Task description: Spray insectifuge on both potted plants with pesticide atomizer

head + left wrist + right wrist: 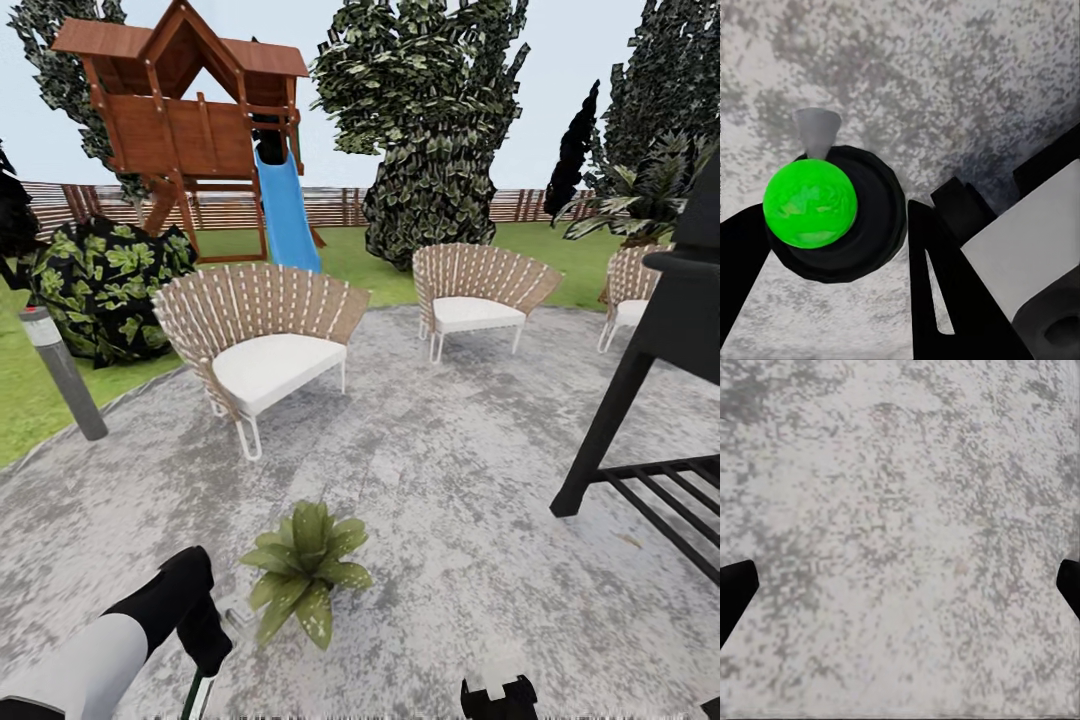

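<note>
Left gripper (832,300) is clamped on the pesticide atomizer (832,214), nozzle aimed at the patio (450,480), near the potted plant (305,565). Right gripper (900,585) hangs spread wide, nothing in it. Pickup done. No insectifuge specks discernible on the leaves, so spraying looks pending for both plants.

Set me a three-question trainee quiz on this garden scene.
1. True or false: the right gripper is shut on a bottle.
2. How many wicker chairs are in view? A) one B) three C) five
3. Fill in: the potted plant stands on the grey paved ____, not on the lawn.
Key: 1 false, it is open; 2 B; 3 patio.
</note>
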Motion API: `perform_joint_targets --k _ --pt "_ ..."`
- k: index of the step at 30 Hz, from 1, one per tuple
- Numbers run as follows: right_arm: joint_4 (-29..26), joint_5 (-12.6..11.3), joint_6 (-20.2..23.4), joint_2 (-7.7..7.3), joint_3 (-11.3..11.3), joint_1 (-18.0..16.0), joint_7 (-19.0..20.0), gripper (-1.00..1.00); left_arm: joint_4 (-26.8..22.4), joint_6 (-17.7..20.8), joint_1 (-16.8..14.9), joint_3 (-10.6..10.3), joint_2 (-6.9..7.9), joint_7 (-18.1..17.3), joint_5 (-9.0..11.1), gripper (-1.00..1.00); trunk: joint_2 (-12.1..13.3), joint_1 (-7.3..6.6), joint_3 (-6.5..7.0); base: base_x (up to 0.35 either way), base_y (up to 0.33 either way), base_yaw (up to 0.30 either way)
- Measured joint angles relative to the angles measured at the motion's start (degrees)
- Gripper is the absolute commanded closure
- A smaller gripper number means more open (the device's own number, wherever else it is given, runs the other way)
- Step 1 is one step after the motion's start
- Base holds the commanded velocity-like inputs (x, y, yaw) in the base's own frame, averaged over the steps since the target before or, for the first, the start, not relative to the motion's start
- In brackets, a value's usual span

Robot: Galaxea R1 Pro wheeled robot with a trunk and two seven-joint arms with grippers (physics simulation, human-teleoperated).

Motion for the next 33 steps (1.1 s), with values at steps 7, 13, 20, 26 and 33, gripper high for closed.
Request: perform_joint_targets --k 7,13,20,26,33 --pt "0.0 0.0 0.0 0.00 0.0 0.0 0.0 -1.00 -0.1 0.0 0.0 0.0 0.01 0.0 0.0 1.00 0.0 -0.04 0.00 0.002 0.310 -0.091" --pt "0.0 0.0 0.0 0.00 0.0 0.0 0.0 -1.00 -0.5 0.1 -0.2 -0.2 -0.09 -0.1 0.1 1.00 0.0 -0.03 0.00 0.086 0.110 -0.269" --pt "0.0 0.1 0.0 -0.06 0.0 0.0 0.0 -1.00 -0.8 0.2 -1.1 -1.7 -0.70 -0.5 0.2 1.00 0.0 -0.02 0.00 0.002 0.002 -0.029" --pt "0.0 0.1 0.1 -0.09 0.0 0.0 0.0 -1.00 -0.9 0.2 -3.5 -1.7 -0.79 -0.7 0.4 1.00 0.0 -0.02 0.01 0.000 0.000 0.000" --pt "0.0 0.1 0.0 -0.07 0.0 0.0 0.0 -1.00 -0.6 0.0 -3.9 -1.8 -0.67 -1.7 0.1 1.00 0.0 -0.02 0.00 0.000 0.000 0.000"
